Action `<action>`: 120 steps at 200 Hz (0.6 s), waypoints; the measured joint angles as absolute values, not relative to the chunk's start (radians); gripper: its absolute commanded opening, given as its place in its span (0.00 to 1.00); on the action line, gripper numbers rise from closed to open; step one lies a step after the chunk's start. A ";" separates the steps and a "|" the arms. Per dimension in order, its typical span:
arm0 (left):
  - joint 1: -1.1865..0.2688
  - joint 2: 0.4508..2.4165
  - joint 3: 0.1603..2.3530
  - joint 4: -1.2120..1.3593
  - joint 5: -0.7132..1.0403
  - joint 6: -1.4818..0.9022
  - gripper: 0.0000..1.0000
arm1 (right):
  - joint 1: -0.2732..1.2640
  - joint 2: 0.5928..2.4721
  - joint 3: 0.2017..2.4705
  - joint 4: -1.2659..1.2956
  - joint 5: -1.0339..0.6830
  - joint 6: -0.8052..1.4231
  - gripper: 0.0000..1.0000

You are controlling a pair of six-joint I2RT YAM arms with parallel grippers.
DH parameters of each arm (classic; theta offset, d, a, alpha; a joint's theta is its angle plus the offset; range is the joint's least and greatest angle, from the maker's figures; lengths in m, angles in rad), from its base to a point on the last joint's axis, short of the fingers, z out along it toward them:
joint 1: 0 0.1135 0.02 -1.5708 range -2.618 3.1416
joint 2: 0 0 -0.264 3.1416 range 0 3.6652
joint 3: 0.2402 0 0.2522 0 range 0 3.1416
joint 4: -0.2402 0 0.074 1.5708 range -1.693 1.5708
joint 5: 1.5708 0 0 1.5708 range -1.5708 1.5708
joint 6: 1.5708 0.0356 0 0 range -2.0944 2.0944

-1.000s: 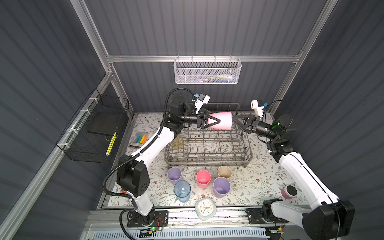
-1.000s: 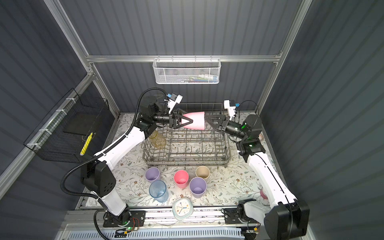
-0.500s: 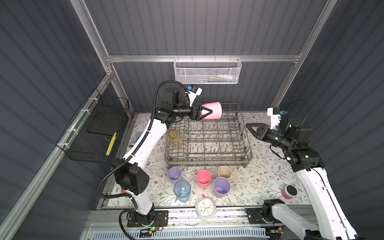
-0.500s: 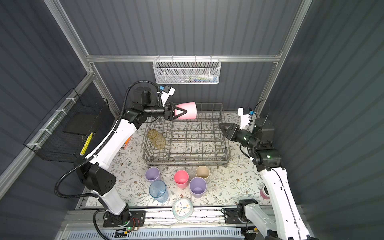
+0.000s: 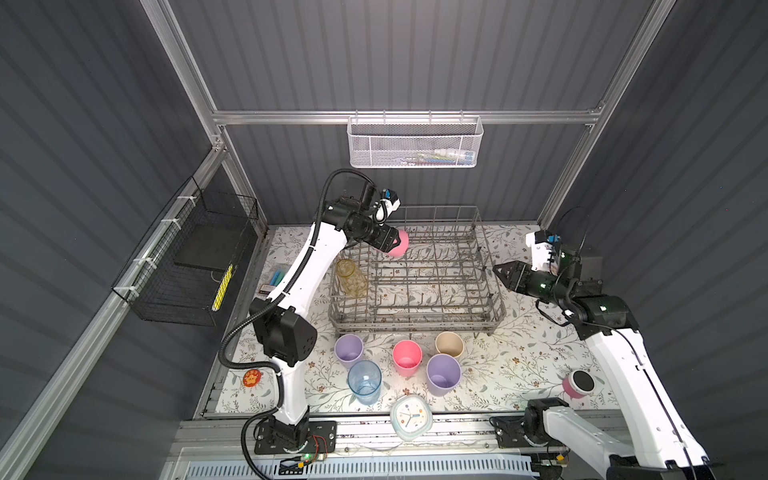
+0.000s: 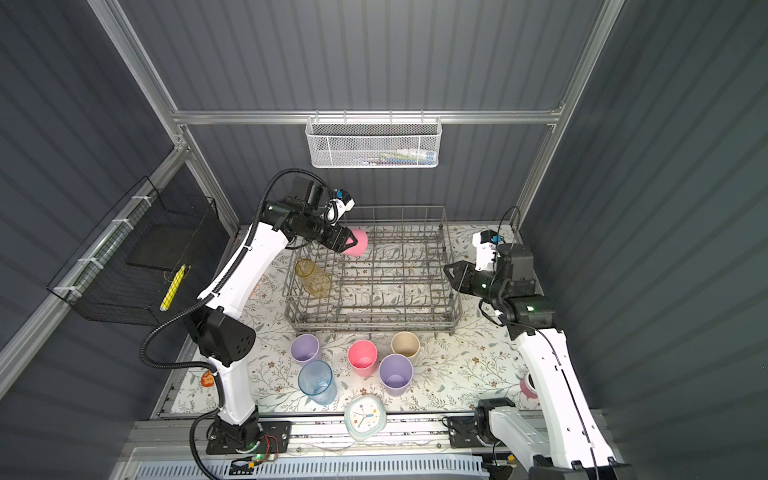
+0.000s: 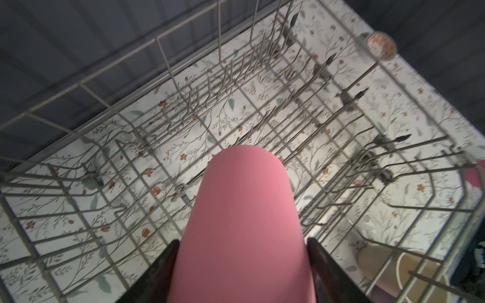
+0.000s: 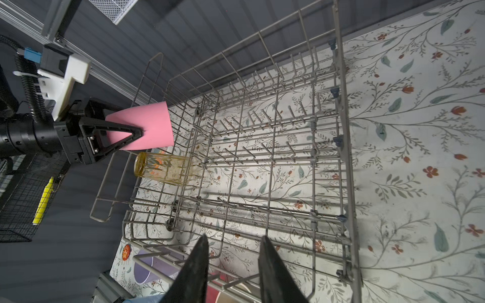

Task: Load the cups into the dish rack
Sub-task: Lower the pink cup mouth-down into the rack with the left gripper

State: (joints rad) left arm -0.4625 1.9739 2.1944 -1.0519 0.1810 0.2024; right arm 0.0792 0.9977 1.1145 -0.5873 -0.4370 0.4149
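The pink cup (image 5: 399,245) is pinched near its narrow end by the left gripper (image 5: 385,241), with a finger pressed on each side of its wall. The wide mouth is thus left free beyond the fingertips and can be lowered over a tine. The cup is held aslant, tipped steeply downward, above the rack (image 5: 415,322), whose tine rows lie ahead of and beneath these jaws; it is not yet set down. The glass (image 8: 162,168) is already lodged in the rack, just beneath the left jaws and leaning over the wires, presumably so that it is propped by the tines. Which end of it is uppermost cannot be told with certainty through the clear wall. The right gripper (image 8: 233,244) is held at the rack's opposite end, its jaws partly spread with nothing between them. These jaws are pointed across the rack toward the left jaws and are well apart from the pink cup, probably so that the placing is left unhindered. Five cups (image 5: 407,353) are stood mouth-up on the table (image 5: 519,357) on the rack's near side, well apart from the left jaws, where they can be reached for later loading.
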 measured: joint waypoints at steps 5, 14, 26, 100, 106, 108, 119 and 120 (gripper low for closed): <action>-0.465 1.975 2.194 -1.063 0.167 0.207 0.56 | 0.079 1.000 1.113 -0.588 -0.437 0.413 0.34; -0.469 1.977 2.195 -1.080 0.142 0.212 0.56 | 0.079 1.004 1.111 -0.591 -0.436 0.410 0.34; -0.472 1.978 2.200 -1.098 0.113 0.221 0.56 | 0.079 1.007 1.106 -0.592 -0.437 0.407 0.34; -0.492 2.034 2.225 -1.138 0.021 0.252 0.56 | 0.079 1.027 1.089 -0.591 -0.437 0.407 0.34; -0.495 2.041 2.225 -1.140 0.016 0.255 0.56 | 0.079 1.029 1.087 -0.591 -0.437 0.407 0.34; -0.495 2.044 2.225 -1.142 0.016 0.255 0.56 | 0.079 1.030 1.086 -0.591 -0.437 0.407 0.35; -0.500 2.057 2.225 -1.146 0.009 0.258 0.56 | 0.079 1.032 1.084 -0.591 -0.437 0.407 0.34; -0.500 2.058 2.225 -1.146 0.008 0.258 0.56 | 0.079 1.032 1.084 -0.591 -0.437 0.407 0.34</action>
State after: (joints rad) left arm -0.4999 2.0579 2.2246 -1.1458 0.0078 0.2584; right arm 0.0792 1.0325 1.0843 -0.5915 -0.4374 0.4068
